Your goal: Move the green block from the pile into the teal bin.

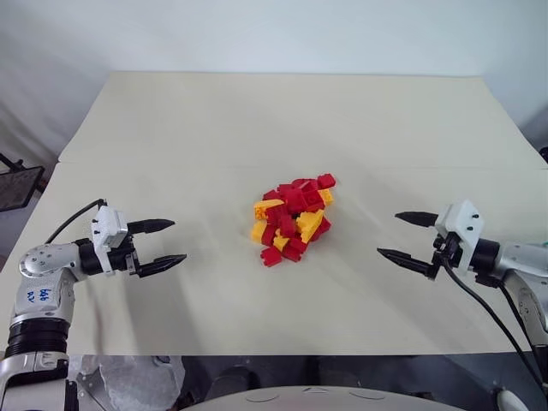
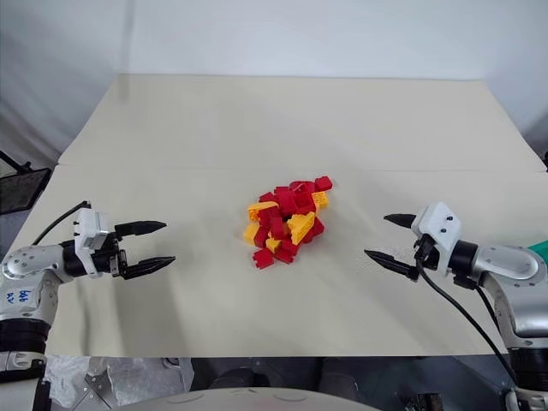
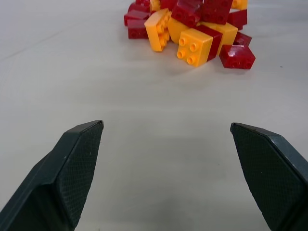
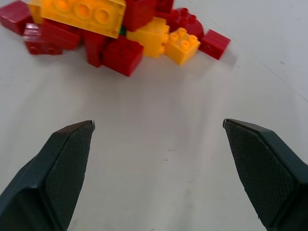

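Pile (image 1: 293, 218) mid-table, left gripper (image 1: 164, 242) and right gripper (image 1: 404, 236) flanking it, fingers spread, empty.

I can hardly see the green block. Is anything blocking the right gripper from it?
Yes: red and yellow bricks of the pile cover the green block, leaving a sliver. Before the pile, bare table.

Red and yellow-orange pile (image 1: 293, 218) sits mid-table, green block (image 4: 123, 31) barely peeking out.

We seem to stand in a lab or test room: a plain cream table (image 1: 282, 120) against a bare white wall (image 1: 274, 34), with toy bricks (image 1: 293, 217) laid out for two robot arms.
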You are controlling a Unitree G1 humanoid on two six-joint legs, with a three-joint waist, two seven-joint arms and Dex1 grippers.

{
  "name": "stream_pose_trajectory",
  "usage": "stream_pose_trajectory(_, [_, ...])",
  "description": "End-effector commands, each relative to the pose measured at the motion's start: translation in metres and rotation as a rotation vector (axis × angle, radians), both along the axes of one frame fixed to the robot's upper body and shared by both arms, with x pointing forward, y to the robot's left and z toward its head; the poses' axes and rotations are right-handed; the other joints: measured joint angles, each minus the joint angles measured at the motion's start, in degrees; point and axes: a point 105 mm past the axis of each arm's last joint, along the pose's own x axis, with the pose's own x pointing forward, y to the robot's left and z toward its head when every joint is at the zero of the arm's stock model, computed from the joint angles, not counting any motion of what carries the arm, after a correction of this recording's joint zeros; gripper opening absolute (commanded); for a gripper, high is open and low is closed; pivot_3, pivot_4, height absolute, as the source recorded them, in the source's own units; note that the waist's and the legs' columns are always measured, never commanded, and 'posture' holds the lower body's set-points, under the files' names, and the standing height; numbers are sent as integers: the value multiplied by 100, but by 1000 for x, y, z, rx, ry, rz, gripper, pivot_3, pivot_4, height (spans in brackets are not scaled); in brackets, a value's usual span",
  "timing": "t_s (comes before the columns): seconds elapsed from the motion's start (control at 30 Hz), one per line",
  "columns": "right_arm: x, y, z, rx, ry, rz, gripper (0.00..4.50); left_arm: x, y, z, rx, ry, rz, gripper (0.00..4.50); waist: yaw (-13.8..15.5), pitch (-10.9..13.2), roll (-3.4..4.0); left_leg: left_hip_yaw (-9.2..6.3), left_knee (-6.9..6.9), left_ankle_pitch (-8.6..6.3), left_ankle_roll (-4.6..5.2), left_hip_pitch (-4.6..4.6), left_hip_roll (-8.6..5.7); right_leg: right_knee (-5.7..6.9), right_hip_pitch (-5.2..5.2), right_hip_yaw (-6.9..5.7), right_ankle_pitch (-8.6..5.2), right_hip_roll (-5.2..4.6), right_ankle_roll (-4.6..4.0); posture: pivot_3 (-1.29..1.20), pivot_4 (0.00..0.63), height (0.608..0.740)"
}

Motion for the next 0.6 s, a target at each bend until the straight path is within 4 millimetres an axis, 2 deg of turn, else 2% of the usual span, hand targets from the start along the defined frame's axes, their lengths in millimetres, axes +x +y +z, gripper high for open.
stream_pose_trajectory(0.03, [5, 1, 13, 30, -31, -51, 4483, 0, -2, 6, 8, -15, -34, 4500, -4, 0, 0, 0, 0, 0, 0, 0, 0, 0, 0, 0, 0, 0, 0, 0, 150, 740])
stream_pose_trajectory(0.13, [3, 6, 17, 45, -32, -56, 4483, 7, -1, 10, 16, -45, 14, 4500, -7, 1, 1, -1, 0, 0, 0, 0, 1, 1, -2, 0, 0, 1, 0, 0, 150, 740])
stream_pose_trajectory(0.2, [3, 10, 19, 55, -20, -68, 4483, 7, -4, 12, -23, -3, 11, 4500, -7, 0, 1, 0, 0, 0, 0, -1, 1, 1, -2, 0, 0, 1, 0, 0, 150, 740])
stream_pose_trajectory(0.3, [-7, 33, 26, 117, 1, -51, 4483, 7, -13, 18, -17, -24, -6, 4500, -3, 1, 1, 0, 0, 0, 0, -2, 1, 2, -2, 0, 0, 1, 0, 0, 150, 740])
stream_pose_trajectory(0.47, [-23, 76, 42, 202, 25, 15, 2934, 6, -18, 18, 0, -10, -42, 4500, -2, 0, 1, -4, 0, 0, 0, -3, 1, 2, -4, 1, 0, 1, 0, 0, 150, 740])
stream_pose_trajectory(0.6, [-31, 121, 56, 310, 69, 99, 1491, 5, -23, 25, -20, -30, -90, 4500, -14, 0, 1, -4, 1, 0, -1, -4, 2, 6, -9, 3, 0, 2, 0, 0, 150, 740])
